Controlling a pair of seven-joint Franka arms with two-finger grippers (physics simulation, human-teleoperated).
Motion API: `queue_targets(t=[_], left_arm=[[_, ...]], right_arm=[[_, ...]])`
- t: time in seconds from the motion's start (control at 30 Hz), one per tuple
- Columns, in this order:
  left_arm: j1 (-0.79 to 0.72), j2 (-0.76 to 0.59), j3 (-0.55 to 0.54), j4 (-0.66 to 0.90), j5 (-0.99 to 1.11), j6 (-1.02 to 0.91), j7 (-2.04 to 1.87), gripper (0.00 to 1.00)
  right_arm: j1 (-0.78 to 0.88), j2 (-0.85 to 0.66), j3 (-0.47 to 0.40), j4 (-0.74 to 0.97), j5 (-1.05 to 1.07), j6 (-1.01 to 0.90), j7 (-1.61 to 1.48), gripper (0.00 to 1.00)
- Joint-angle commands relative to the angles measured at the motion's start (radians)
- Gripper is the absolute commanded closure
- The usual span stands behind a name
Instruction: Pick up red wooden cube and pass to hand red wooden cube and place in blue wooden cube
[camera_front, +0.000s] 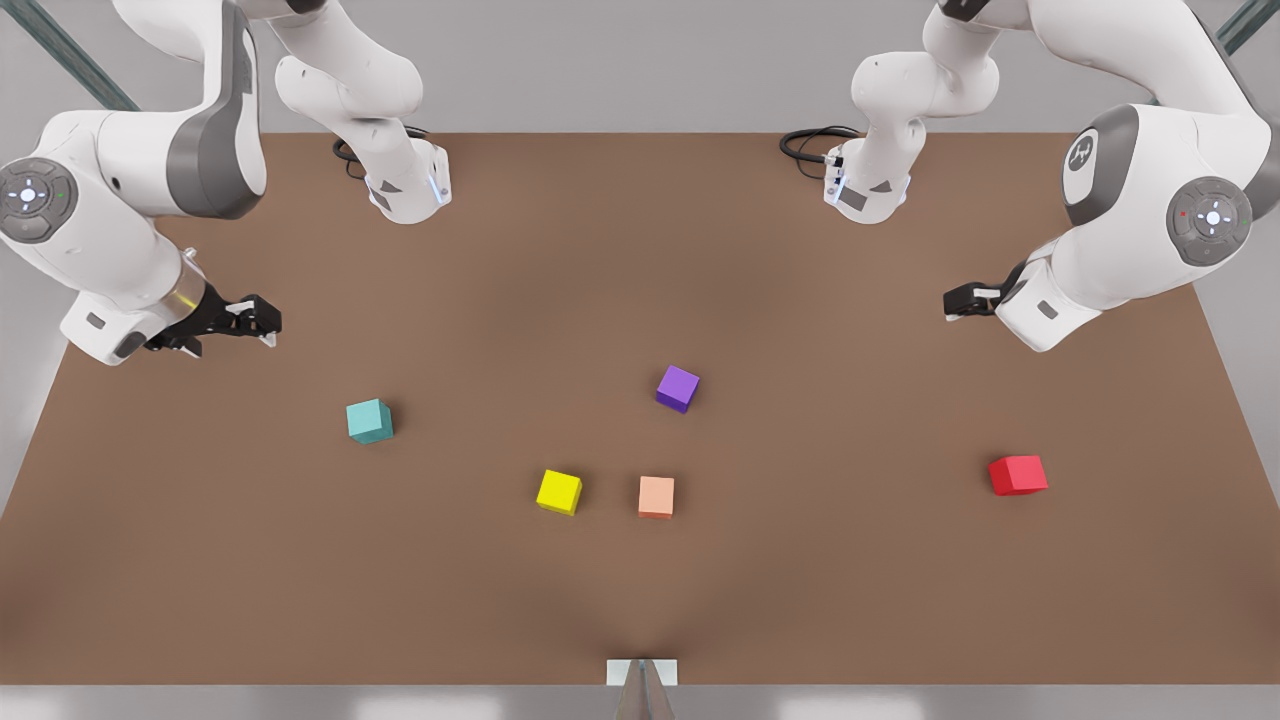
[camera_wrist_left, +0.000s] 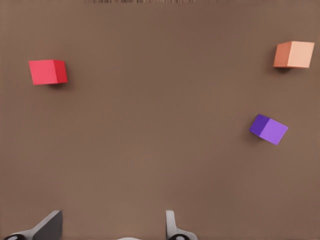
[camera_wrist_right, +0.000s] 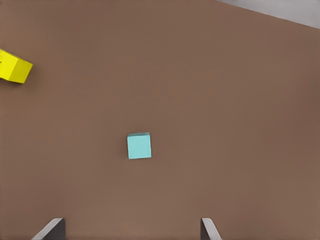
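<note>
A brown bench (camera_front: 640, 250) carries five small cubes, all lying flat and well apart. The red wooden cube (camera_front: 1018, 474) sits near the front view's right edge, turned slightly askew; being a cube, it has no long axis. The blue wooden cube (camera_front: 369, 421), teal in colour, sits toward the front view's left. Between them lie a purple cube (camera_front: 677, 388), a yellow cube (camera_front: 559, 492) and a pale orange cube (camera_front: 656, 497). The left gripper (camera_front: 962, 300) hovers on the front view's right, above the bench beyond the red cube, fingers (camera_wrist_left: 50, 226) spread apart, holding nothing. The right gripper (camera_front: 258, 318) hovers on the front view's left, near the teal cube, fingers (camera_wrist_right: 52, 229) wide apart, empty.
</note>
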Motion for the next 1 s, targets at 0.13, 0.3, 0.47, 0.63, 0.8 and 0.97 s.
queue_targets(t=[0.13,0.3,0.47,0.63,0.8,0.97], left_arm=[[0.046,0.172,0.053,0.033,0.008,0.124,-0.004,0.00],[0.118,0.588,0.153,0.329,0.004,0.369,0.160,0.00],[0.187,0.685,0.153,0.301,0.000,0.524,0.283,0.00],[0.224,0.680,0.158,0.198,0.003,0.635,0.523,0.00],[0.229,0.678,0.178,0.119,0.006,0.647,0.709,0.00],[0.221,0.682,0.184,0.047,0.008,0.713,0.550,0.00]], right_arm=[[-0.016,-0.001,-0.002,-0.005,0.027,0.008,-0.043,0.00],[-0.020,0.002,-0.002,-0.007,0.030,0.009,-0.041,0.00],[-0.023,0.003,-0.002,-0.007,0.031,0.008,-0.041,0.00],[-0.031,0.006,-0.003,-0.008,0.045,0.008,-0.043,0.00],[-0.032,0.005,-0.003,-0.014,0.051,0.009,-0.043,0.00],[-0.034,0.005,-0.003,-0.018,0.057,0.008,-0.043,0.00]])
